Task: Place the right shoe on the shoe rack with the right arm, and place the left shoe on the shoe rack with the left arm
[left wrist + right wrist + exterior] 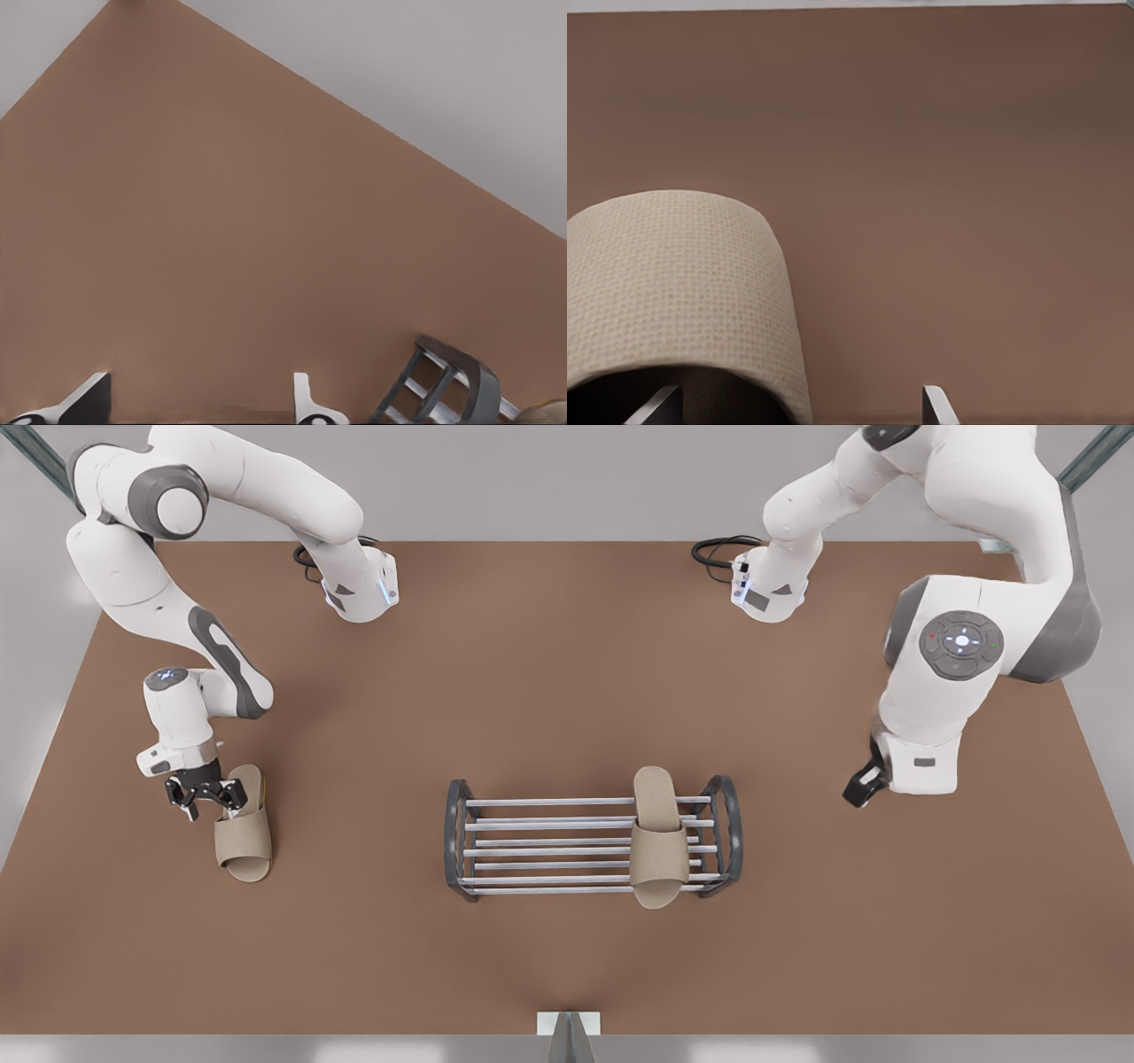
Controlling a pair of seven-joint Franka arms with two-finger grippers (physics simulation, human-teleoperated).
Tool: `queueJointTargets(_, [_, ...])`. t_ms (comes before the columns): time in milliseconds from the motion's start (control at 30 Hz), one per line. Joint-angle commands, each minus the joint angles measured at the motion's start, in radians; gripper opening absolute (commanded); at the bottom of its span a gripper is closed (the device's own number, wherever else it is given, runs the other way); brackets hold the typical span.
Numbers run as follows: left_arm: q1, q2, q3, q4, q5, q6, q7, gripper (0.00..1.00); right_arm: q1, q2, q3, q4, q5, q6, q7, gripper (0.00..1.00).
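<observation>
Beige woven open-toe slipper [244, 828] lies on the brown table [567, 673], just beside my right gripper [205, 793], whose fingers I see spread wide near its strap, gripping nothing; further along, a second beige slipper [658, 837] rests across the grey-framed, silver-barred shoe rack [549, 841]; off the rack's end frame hangs my left gripper [195, 409], fingers wide, empty.
</observation>
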Motion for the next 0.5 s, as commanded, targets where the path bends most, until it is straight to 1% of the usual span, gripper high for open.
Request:
queueJointTargets(0, [-0.328,-0.002,0.451,0.109,-0.265,-0.211,0.907,1.00,0.000,0.002,0.000,0.003,-0.006,-0.001,0.001,1.00])
queueJointTargets(33, [-0.479,-0.039,0.723,0.118,-0.533,-0.213,0.919,1.00,0.000,0.015,0.000,0.016,-0.006,-0.001,0.001,1.00])
queueJointTargets(67, [-0.480,-0.180,0.711,-0.042,-0.536,-0.068,0.922,1.00,0.002,0.022,0.000,0.027,-0.006,-0.001,0.001,1.00])
queueJointTargets(100, [-0.473,-0.289,0.711,-0.234,-0.538,0.071,0.975,1.00,0.002,0.022,0.000,0.033,-0.006,-0.001,0.001,1.00])
queueJointTargets(133, [-0.483,-0.263,0.709,-0.213,-0.530,0.003,0.972,1.00,0.003,0.024,0.000,0.039,-0.006,-0.001,0.001,1.00])
queueJointTargets(167, [-0.487,-0.228,0.709,-0.213,-0.529,0.013,0.971,1.00,0.003,0.024,0.000,0.045,-0.006,-0.001,0.001,1.00])
queueJointTargets(233, [-0.474,-0.150,0.706,-0.130,-0.533,0.042,0.984,1.00,0.003,0.031,0.000,0.055,-0.006,-0.001,0.001,1.00])
queueJointTargets(300, [-0.441,-0.073,0.711,-0.121,-0.541,0.060,0.971,1.00,0.000,0.045,0.000,0.061,-0.006,-0.001,0.003,1.00])
queueJointTargets(467, [-0.430,-0.065,0.712,-0.121,-0.532,0.063,0.968,1.00,0.003,0.067,0.000,0.075,-0.006,-0.001,0.003,1.00])
